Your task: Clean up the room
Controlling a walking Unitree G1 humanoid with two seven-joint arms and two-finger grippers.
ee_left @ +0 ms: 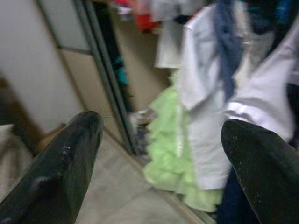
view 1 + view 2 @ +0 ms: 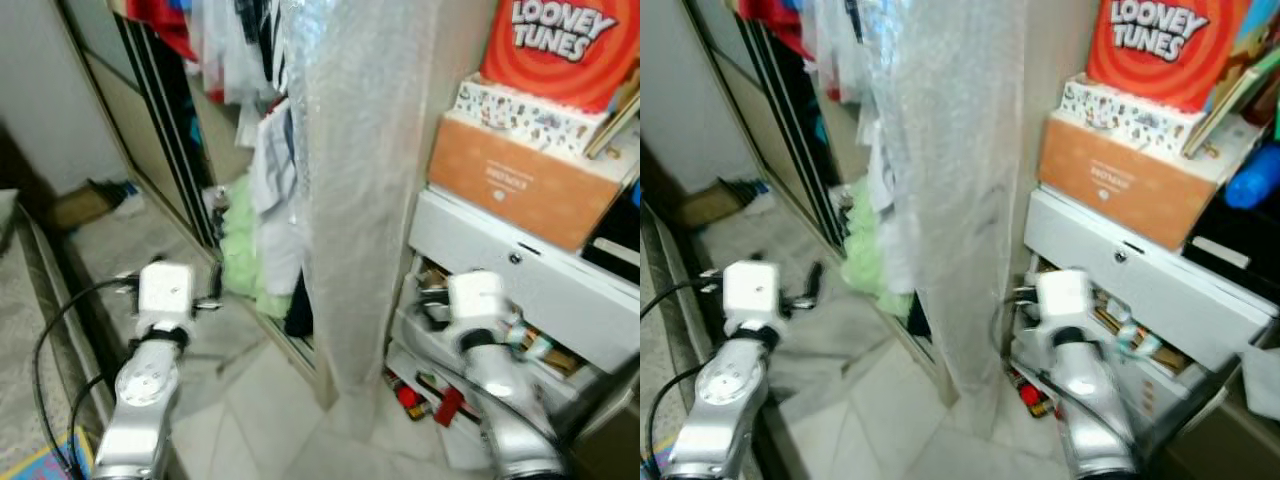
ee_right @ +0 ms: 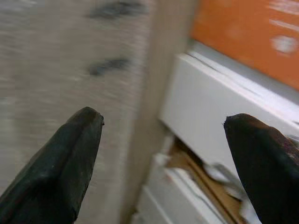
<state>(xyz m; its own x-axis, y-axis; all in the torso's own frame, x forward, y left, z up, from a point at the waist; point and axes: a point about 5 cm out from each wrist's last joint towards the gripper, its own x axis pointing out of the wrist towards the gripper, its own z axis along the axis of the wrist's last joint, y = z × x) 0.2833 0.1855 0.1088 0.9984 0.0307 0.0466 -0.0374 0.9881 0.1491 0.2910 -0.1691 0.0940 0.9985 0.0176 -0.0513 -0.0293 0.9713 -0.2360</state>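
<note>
While both grippers ride wide open and empty — left gripper point(image 1: 159, 163), right gripper point(image 3: 163, 163) — I spot green clothing point(image 2: 240, 250) centre-left; bubble wrap point(image 2: 360, 190) could snag my right arm.

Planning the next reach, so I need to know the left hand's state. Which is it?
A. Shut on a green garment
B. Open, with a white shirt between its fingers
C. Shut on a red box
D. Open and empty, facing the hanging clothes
D: in the left wrist view the left hand has its fingers apart with nothing between them, and the green garment and white shirt hang beyond it.
</note>
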